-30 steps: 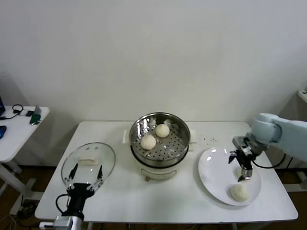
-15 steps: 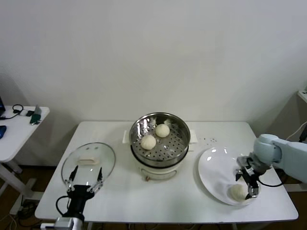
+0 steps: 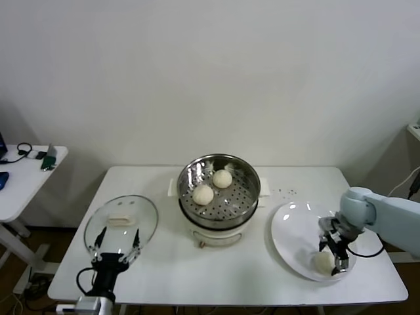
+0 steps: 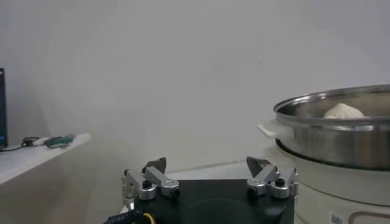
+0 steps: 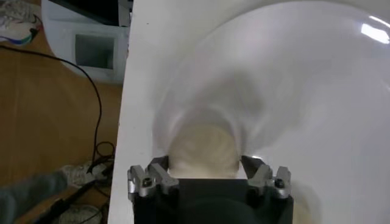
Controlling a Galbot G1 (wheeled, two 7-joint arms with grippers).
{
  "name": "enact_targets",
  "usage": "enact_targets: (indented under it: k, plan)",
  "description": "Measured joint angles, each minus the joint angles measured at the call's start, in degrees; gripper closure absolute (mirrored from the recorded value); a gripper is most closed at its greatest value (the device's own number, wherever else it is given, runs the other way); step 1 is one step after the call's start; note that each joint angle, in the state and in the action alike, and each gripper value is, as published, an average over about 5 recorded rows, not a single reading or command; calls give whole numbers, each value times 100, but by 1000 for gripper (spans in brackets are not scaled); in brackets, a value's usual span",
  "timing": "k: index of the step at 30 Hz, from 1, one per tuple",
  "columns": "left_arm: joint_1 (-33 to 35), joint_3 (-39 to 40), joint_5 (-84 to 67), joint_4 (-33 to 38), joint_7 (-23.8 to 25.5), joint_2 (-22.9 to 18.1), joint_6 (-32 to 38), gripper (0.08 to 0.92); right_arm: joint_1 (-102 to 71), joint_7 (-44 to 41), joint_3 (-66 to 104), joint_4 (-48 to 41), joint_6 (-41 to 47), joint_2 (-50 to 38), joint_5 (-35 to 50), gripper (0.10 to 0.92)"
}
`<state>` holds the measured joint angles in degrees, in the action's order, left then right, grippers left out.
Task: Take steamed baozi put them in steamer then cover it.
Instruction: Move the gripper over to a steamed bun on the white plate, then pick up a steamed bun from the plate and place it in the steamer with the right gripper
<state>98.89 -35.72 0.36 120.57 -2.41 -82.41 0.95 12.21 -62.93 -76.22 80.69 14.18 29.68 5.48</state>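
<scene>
Two steamed baozi (image 3: 203, 194) (image 3: 222, 178) lie on the perforated tray of the steel steamer (image 3: 187, 172) at the table's middle. Two more baozi (image 3: 321, 262) lie on the white plate (image 3: 289, 226) at the right. My right gripper (image 3: 330, 254) is down on the plate, open, with its fingers on either side of one of these baozi (image 5: 204, 149). The glass cover (image 3: 121, 220) lies flat on the table at the left. My left gripper (image 3: 118, 237) is open and empty at the front left, beside the cover. The left wrist view shows the steamer (image 4: 329, 137) with one baozi (image 4: 343, 111) above its rim.
The plate reaches close to the table's front right edge (image 5: 122, 146), with floor and cables below. A small side table (image 3: 26, 174) with cables stands far left. Small dark specks (image 3: 285, 191) lie behind the plate.
My right gripper has dropped from the plate's middle to its front part and now straddles the baozi there. The left arm has not moved.
</scene>
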Motion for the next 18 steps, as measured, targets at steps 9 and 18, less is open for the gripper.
enact_targets:
  k: [9, 18]
  plan:
    - [27, 6, 0, 20, 0, 0, 2, 177, 81, -32, -13, -15, -62, 49, 10, 341]
    - [18, 56, 12, 51, -4, 7, 1, 177, 883, -162, -425, 70, -377, 280, 30, 338]
